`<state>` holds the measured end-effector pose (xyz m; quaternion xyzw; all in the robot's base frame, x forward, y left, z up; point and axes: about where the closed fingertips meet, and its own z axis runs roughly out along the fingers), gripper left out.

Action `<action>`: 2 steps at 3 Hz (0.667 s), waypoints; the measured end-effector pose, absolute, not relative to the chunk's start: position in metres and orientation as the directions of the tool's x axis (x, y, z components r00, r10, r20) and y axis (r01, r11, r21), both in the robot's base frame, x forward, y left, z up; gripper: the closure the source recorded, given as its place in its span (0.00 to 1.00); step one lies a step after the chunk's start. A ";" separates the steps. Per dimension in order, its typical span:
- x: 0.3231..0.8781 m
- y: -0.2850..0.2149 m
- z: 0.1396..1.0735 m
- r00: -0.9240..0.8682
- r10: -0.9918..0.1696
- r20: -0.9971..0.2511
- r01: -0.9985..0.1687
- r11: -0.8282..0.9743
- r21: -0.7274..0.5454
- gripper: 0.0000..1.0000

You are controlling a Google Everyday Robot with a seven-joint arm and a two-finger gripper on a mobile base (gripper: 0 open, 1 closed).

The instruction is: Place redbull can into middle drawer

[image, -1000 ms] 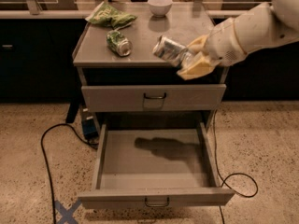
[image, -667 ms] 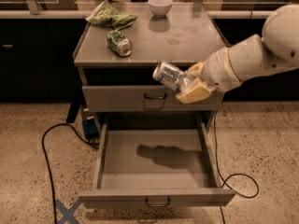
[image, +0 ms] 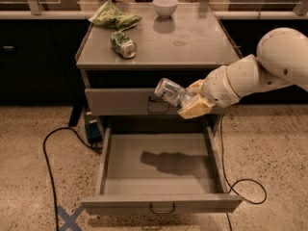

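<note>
Down again: the redbull can (image: 172, 92) has dropped from about worktop height a second ago to level with the front of the closed upper drawer (image: 120, 101), at roughly the same left-right spot. It sits tilted, with the free end up and to the left and the other end in the hand (image: 190, 99). The hand is pinching the can between its two tan fingers (image: 194, 110), one above and one below. The arm comes in from the right.

The can is in the air over the open middle drawer (image: 103, 163), not touching it. Its shadow (image: 173, 161) sits around the middle of the drawer floor and has slid a bit nearer to us as the can came down. So we look lined up over the cavity, not over a wall or the front panel.

Our take: transport is mostly done, lowering is under way, and release is not yet done. What's left is to get below the drawer rim and let go. One thing to watch is that the upper drawer front is right behind the can, so clearance there looks tight on the way down.

The rest is unchanged. The green can (image: 123, 44) lies on its side on the left part of the worktop (image: 192, 42), with the green bag (image: 114, 18) at far left and the white bowl (image: 165, 6) at the far edge. The cable (image: 48, 153) is on the floor to the left, apart from the drop path.
</note>
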<state>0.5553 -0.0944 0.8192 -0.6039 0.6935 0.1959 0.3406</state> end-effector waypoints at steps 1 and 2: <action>0.549 -0.088 0.767 -0.083 -0.695 -0.714 -0.973 0.212 -0.094 1.00; 0.530 -0.078 0.695 -0.163 -0.690 -0.706 -0.968 0.250 -0.020 1.00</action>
